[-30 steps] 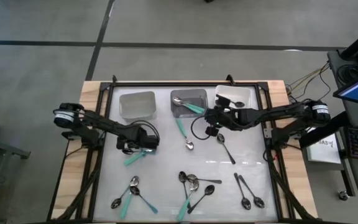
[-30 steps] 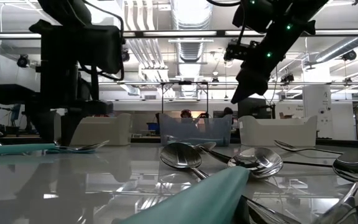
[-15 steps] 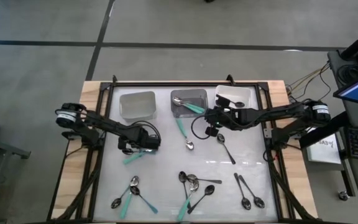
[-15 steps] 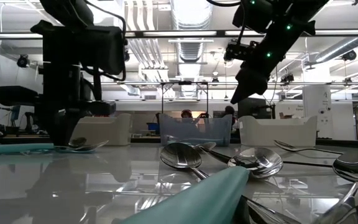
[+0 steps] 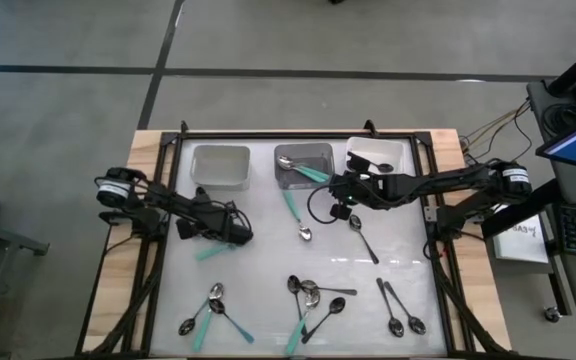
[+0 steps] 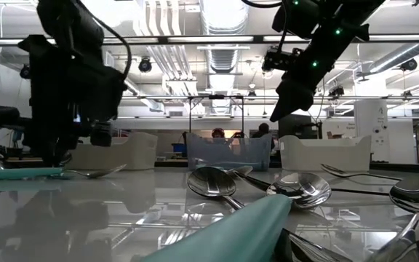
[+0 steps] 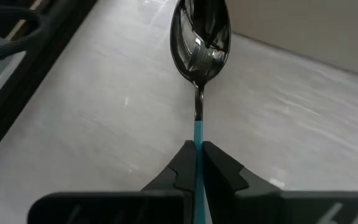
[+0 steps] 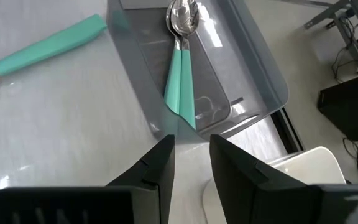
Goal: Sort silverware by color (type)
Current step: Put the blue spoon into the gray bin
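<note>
Left gripper [image 7: 197, 163] pinches a teal-handled spoon [image 7: 199, 46]; right gripper [image 8: 191, 157] spread, empty, by the grey bin [image 8: 263, 68].

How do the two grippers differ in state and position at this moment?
The left gripper is shut on a teal-handled spoon at the table's left side; the right gripper is open and holds nothing. The left gripper is low over the table, the right gripper hangs near the middle bin. Both have dark fingers.

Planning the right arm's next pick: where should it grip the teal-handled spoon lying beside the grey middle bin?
Take the teal handle mid-length, from straight above, fingers across it. The spoon lies flat and alone; its handle is straight and broad, its bowl rounded. The right gripper hangs open.
</note>
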You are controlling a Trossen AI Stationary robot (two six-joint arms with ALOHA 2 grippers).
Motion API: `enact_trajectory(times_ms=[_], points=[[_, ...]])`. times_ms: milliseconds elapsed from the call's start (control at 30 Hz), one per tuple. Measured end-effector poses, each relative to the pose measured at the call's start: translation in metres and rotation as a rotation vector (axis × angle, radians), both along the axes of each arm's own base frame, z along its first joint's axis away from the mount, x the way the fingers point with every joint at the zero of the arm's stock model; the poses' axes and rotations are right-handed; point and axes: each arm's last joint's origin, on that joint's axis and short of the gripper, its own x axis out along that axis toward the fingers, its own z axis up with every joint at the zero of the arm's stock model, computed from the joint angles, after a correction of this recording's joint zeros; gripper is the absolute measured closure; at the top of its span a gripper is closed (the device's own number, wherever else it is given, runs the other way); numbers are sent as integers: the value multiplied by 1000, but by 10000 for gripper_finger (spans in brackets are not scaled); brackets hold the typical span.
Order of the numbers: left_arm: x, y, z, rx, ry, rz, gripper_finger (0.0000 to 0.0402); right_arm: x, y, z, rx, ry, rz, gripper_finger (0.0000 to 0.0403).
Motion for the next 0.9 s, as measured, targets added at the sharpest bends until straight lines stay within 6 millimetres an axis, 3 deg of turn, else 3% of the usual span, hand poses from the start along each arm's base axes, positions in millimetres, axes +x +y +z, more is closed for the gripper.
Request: enact_trajectory(times_ms=[400, 633, 900], points=[[-13, 0, -1, 33, 68, 33, 401, 0, 0, 0, 0, 2, 0, 310], [4, -2, 35, 67, 161, -12, 402, 0, 0, 0, 13, -18, -18, 310], [26, 5, 81, 229, 197, -149, 401, 0, 0, 0, 22, -32, -31, 310]])
